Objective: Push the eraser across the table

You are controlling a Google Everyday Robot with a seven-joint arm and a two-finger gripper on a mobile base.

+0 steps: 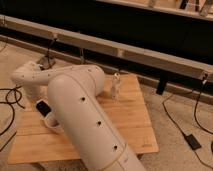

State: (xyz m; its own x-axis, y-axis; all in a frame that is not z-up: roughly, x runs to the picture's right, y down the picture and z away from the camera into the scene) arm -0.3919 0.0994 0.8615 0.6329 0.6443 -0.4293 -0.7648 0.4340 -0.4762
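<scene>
Where the floor shows at the far left of the frame, dark cables [10, 97] loop beside the left end of the bench [131, 120], a low top of light wooden planks with lengthwise seams. Just to the right, the white arm [85, 117] bends at a rounded joint over the bench's upper-left corner and turns down toward the planks. The gripper [36, 96] sits at that lower end, in the left-middle of the frame, low over the bench's left edge. Whether it is clenched or released I cannot tell, as the arm's own casing covers most of it. The eraser [43, 106], a small flat black slab, lies on the bench right beside the gripper, just below and to the right of it; whether the two touch cannot be made out. A white cup [52, 122] stands on the planks just below the eraser, partly hidden by the arm. From there the arm's thick casing runs diagonally down to the bottom centre of the frame, covering the bench's middle. Right of it, near the bench's far edge, a small whitish upright object [116, 86] stands alone, well apart from the eraser. Behind the bench a long pale rail [125, 50] crosses the frame. At the right, a black cable [176, 120] trails over the floor to a dark power brick [192, 141].
</scene>
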